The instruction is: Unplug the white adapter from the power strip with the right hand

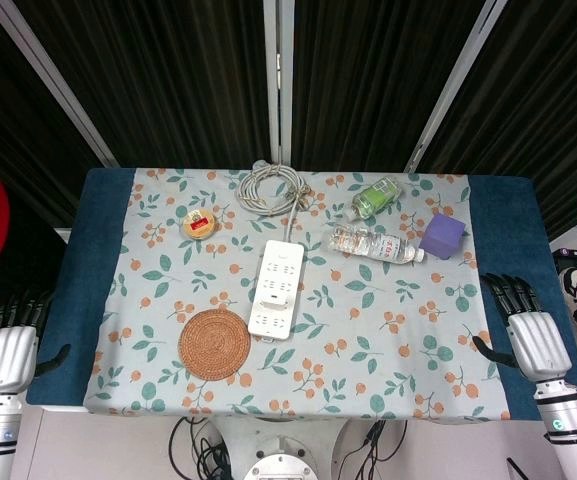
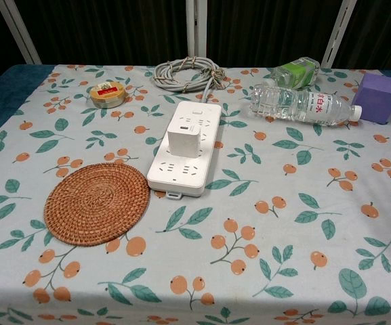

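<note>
plugged upright in the middle of the strip (image 2: 185, 150): adapter (image 2: 184, 140), beside a woven coaster (image 2: 96, 202). above the table, at its right edge: right hand (image 1: 530, 332), fingers apart, empty. at the left edge, also open and empty: left hand (image 1: 13, 343).

A woven coaster (image 2: 96, 202), small tin (image 2: 107, 94), two bottles (image 2: 303, 105) (image 2: 295, 72) and a purple block (image 2: 377, 97) lie on the floral cloth (image 2: 303, 223).

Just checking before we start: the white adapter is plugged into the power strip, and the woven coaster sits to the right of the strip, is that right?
Not quite. The white adapter is plugged into the power strip, but the woven coaster lies to the left of the strip, not the right. The chest view shows it plainly, and the head view agrees.
</note>
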Tool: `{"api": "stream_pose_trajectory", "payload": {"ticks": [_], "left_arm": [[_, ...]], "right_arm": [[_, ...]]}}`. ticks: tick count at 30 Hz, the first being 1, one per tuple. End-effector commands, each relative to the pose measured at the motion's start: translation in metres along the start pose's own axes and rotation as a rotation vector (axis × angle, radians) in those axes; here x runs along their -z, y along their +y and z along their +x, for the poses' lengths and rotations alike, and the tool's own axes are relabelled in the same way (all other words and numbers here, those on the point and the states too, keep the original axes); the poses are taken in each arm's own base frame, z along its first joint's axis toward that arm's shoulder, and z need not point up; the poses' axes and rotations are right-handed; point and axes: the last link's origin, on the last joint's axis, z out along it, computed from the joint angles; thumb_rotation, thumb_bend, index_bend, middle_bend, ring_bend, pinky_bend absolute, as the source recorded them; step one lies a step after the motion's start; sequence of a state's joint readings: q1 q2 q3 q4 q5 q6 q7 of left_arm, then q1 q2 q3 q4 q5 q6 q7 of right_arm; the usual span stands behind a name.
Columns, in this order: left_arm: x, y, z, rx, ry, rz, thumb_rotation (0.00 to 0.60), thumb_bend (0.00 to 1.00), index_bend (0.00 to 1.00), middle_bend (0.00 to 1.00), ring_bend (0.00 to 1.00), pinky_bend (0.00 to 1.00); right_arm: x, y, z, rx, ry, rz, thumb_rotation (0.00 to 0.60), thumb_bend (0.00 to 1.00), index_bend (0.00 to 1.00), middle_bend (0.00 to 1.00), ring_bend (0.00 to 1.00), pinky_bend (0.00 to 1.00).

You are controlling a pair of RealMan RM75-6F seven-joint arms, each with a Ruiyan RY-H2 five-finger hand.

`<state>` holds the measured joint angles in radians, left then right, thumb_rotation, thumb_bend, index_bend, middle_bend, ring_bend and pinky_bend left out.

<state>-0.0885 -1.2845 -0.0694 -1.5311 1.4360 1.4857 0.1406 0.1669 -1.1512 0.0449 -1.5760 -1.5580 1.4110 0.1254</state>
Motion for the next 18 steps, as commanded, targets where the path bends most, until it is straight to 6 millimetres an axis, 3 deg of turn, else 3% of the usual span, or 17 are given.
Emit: {"api": "stream_pose_trajectory", "payload": {"ticks": [1, 11, 18], "left_arm": [[-0.001, 0.001, -0.001, -0.001, -0.007, 0.002, 0.6, 0.2, 0.1, 0.11, 0.01, 0.0], [0.0, 0.016, 0.004, -0.002, -0.007, -0.076, 0.6, 0.2, 0.1, 0.11, 0.01, 0.0], [-0.004, 0.05, 0.011, 0.013, -0.023, -0.267, 0.6, 0.22, 0.14, 0.13, 0.01, 0.07]], "right_arm": [[-0.004, -0.001, -0.001, -0.001, -0.007, 0.001, 0.6, 0.17, 0.0, 0.08, 0.0, 0.0], [-0.009, -0.004, 0.004, 0.011, -0.013, 0.046, 0.6, 0.17, 0.0, 0.08, 0.0, 0.0], [-0.025, -0.021, 0.02, 0.051, -0.034, 0.148, 0.6, 0.18, 0.0, 0.09, 0.0, 0.03]]}}
